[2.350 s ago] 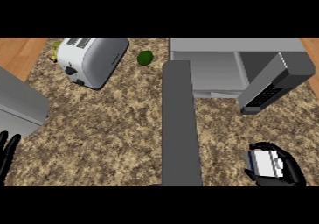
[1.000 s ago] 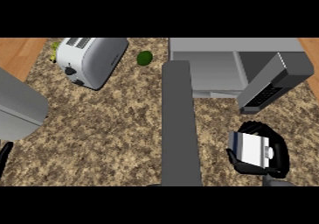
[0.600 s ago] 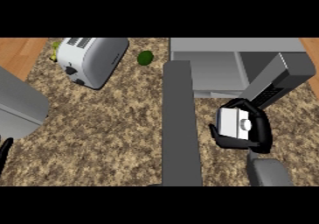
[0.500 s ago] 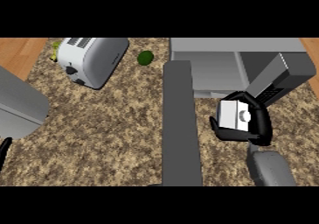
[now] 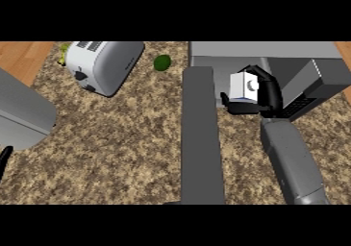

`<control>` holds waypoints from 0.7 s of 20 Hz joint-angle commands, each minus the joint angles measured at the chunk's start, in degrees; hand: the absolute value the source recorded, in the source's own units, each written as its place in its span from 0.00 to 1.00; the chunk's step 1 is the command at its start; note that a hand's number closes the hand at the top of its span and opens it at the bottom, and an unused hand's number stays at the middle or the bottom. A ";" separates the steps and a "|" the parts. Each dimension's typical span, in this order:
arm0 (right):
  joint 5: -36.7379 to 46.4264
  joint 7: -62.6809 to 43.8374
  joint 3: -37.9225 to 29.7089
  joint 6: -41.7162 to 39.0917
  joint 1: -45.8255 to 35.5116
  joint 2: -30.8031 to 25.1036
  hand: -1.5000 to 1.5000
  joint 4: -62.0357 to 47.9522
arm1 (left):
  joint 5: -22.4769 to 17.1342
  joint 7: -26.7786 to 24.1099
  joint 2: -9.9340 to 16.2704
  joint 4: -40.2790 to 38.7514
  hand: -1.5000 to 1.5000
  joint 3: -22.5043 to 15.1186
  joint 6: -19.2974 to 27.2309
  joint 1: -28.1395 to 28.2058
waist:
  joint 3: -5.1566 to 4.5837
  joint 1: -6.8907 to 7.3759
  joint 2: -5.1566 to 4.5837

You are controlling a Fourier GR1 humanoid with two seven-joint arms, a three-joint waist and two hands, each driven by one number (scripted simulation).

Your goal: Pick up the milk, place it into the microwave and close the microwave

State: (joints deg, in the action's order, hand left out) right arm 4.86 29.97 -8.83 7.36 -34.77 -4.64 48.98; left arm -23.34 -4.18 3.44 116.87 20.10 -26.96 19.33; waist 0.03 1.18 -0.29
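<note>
A white milk carton (image 5: 244,87) with a blue base is held above the counter, just in front of the microwave's open cavity (image 5: 228,72). My right hand (image 5: 267,96) is shut on the carton, fingers curled over its far side and thumb below it. The grey microwave (image 5: 277,50) stands at the back right. Its open door (image 5: 200,134) sticks out toward me as a long grey slab left of the carton. My left hand (image 5: 0,161) rests open at the left edge, low in the view.
A white toaster (image 5: 103,62) lies at the back left, with a green lime (image 5: 162,63) beside it. A grey box-like appliance (image 5: 18,113) stands at the left edge. Speckled counter (image 5: 121,144) spreads between the toaster and the door.
My right hand has carried the milk carton from the counter's near right up and forward to the microwave's opening. The left hand has stayed still.
</note>
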 commanded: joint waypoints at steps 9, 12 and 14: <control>1.74 11.96 -6.65 5.92 -18.93 -4.07 1.00 -30.19 | 1.01 -1.93 -0.42 -1.98 0.00 -1.09 -2.38 -2.05 | 0.10 2.51 -1.08; 2.91 11.75 -6.26 6.54 -22.25 -5.45 1.00 -32.39 | -1.67 2.88 2.54 -1.42 0.00 -0.29 -0.09 -6.63 | 0.15 2.76 -1.38; 4.11 14.22 -6.06 9.10 -21.15 -6.25 1.00 -33.94 | 0.42 0.02 0.20 -2.40 0.00 -1.85 -1.84 -3.93 | 0.14 3.68 -1.75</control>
State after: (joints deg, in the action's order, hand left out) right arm 7.43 40.82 -14.76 13.57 -55.02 -9.64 18.84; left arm -23.57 -4.03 4.46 114.38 19.52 -28.57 15.50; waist 0.12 3.99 -1.58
